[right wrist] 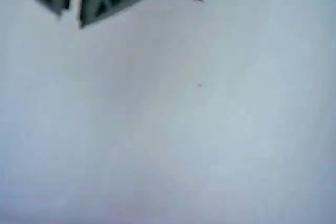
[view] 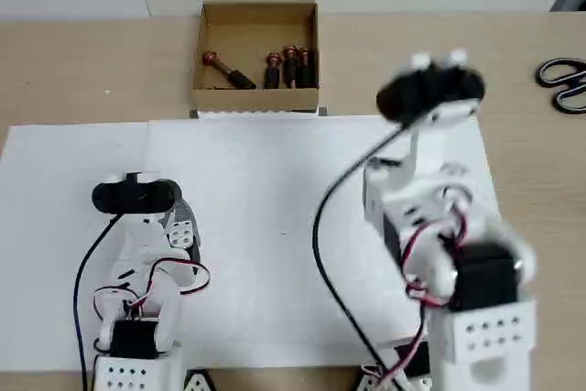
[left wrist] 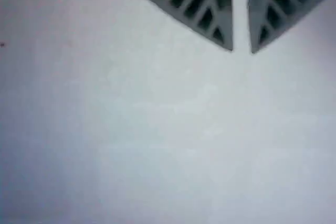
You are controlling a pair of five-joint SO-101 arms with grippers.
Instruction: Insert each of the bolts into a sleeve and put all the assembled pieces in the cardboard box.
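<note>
Four assembled pieces (view: 289, 67) sit in cardboard box (view: 259, 12), beyond left gripper (left wrist: 241, 49), right gripper (right wrist: 70, 18).

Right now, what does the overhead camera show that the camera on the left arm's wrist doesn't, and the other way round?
The high view adds the brown cardboard box, four copper-headed, black-bodied pieces lying inside it, black-handled scissors on the tan wooden table, and the two white arms. The left wrist view adds a close look at the left gripper: grey ribbed fingers with a thin slit between them, holding nothing. Both share the white paper sheet beneath the arms.
</note>
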